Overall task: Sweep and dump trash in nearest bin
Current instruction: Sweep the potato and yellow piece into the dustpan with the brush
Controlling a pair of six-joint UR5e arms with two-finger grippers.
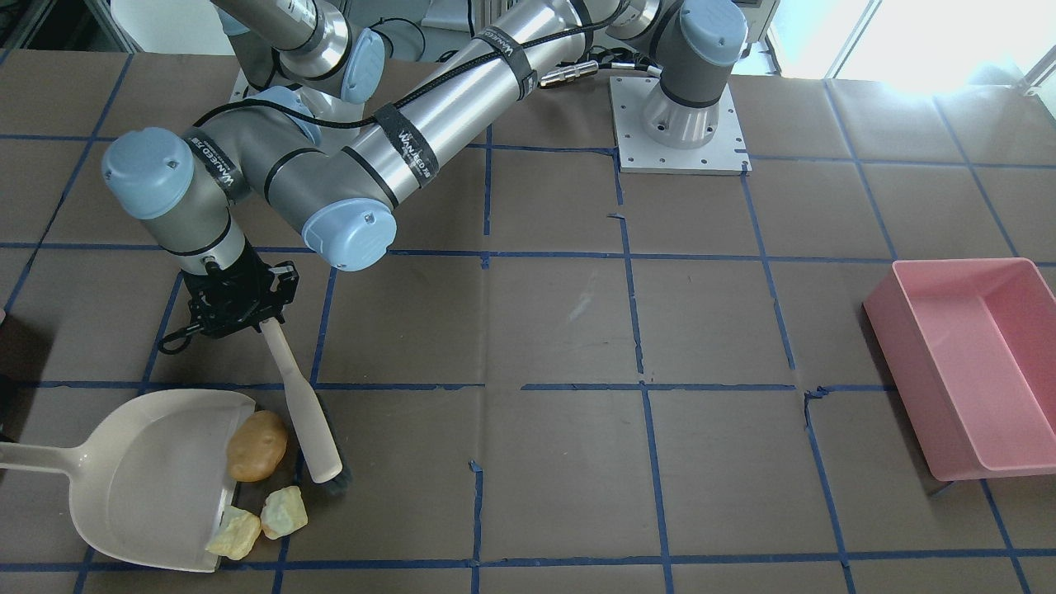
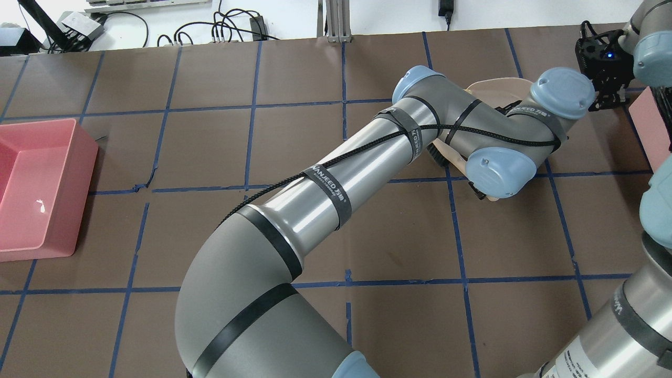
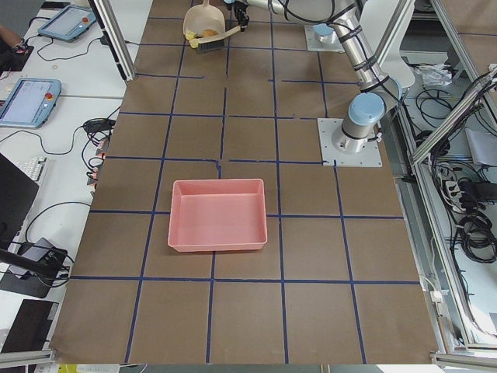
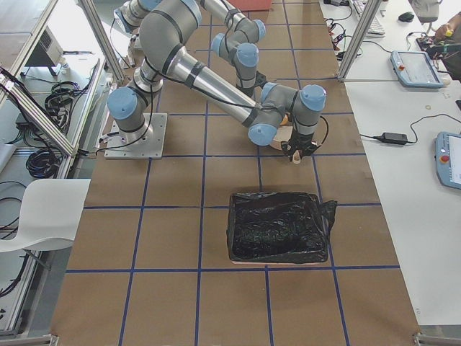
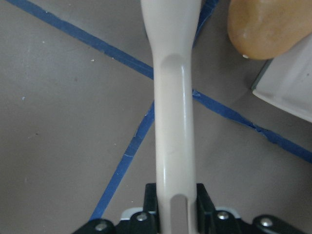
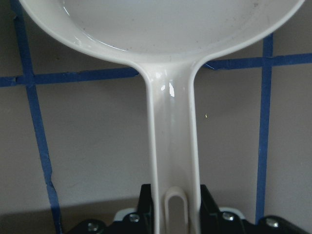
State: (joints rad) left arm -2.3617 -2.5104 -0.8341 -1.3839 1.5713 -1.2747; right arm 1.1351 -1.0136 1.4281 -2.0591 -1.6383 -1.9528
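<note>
My left gripper (image 1: 247, 318) is shut on the cream handle of a brush (image 1: 304, 408); the left wrist view shows the handle (image 5: 173, 146) clamped between the jaws. The brush head rests on the table beside the trash. The orange-brown lump (image 1: 257, 445) lies at the mouth of the cream dustpan (image 1: 148, 478). One pale yellow-green chunk (image 1: 233, 532) sits on the pan's lip and the other (image 1: 284, 511) lies just outside it. My right gripper (image 6: 173, 217) is shut on the dustpan's handle (image 6: 170, 136).
An open pink bin (image 1: 965, 363) stands far across the table on the robot's left side. A bin lined with a black bag (image 4: 277, 227) stands near the dustpan on the robot's right side. Blue tape lines grid the brown table.
</note>
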